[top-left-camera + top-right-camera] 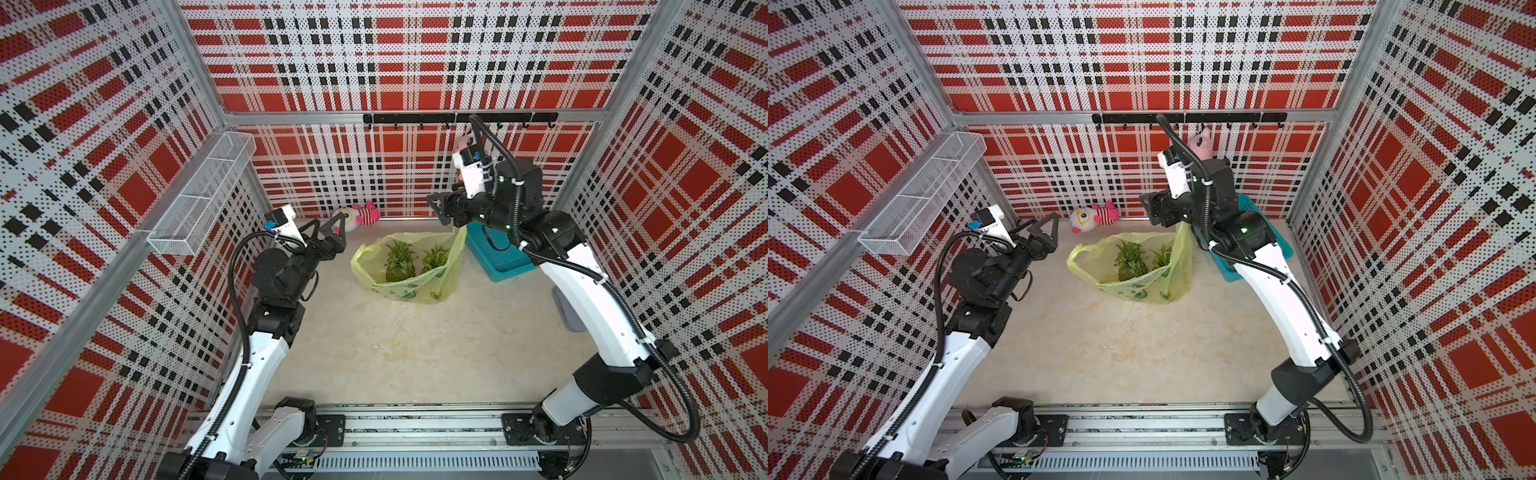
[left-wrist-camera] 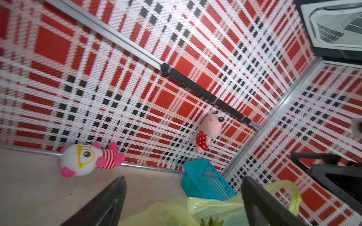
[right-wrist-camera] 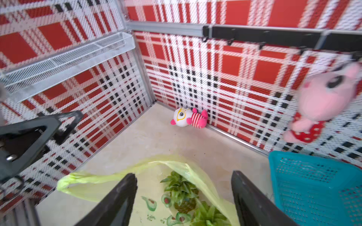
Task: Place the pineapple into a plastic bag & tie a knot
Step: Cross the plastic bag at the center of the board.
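We kept our left gripper [image 1: 331, 223] and right gripper [image 1: 435, 210] spread wide, holding nothing, flanking the untied bag [image 1: 415, 291] with two pineapples [image 1: 400, 259] inside.

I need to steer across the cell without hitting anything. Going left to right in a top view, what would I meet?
In a top view: wire shelf → left gripper → plastic bag → teal basket.
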Tool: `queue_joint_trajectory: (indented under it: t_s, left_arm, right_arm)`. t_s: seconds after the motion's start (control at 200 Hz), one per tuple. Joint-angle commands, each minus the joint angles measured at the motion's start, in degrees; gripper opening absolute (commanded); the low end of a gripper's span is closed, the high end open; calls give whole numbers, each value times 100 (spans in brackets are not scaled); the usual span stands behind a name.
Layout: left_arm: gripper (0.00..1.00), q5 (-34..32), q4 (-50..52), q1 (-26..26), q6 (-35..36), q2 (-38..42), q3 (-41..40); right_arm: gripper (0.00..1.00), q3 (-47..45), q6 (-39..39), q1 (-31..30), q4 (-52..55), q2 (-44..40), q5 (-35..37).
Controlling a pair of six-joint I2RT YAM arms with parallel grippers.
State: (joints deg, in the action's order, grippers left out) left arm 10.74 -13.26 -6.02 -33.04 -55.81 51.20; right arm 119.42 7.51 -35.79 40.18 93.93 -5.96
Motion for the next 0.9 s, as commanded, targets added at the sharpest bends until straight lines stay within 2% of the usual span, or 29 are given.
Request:
queue_joint_trajectory:
  t_s: [0.0, 0.18, 0.406, 0.777, 0.892]
  left_arm:
    - [97, -114, -22, 319, -355, 128, -304]
    - [99, -427, 349, 535, -217, 282, -493]
    - [98, -576, 620, 549, -2, 288, -508]
    - [98, -583, 693, 556, 87, 290, -515]
    - [98, -586, 701, 553, 95, 287, -517]
  right_arm:
    - [80, 447, -243, -590, 410, 445, -47]
    - [81, 669, -514, -1195, 548, 931, -215]
    - [84, 592, -781, -1450, 338, 1205, -605]
    - [86, 661, -1265, -1639, 113, 1596, -796]
    - [81, 750, -1281, -1645, 174, 1740, -762]
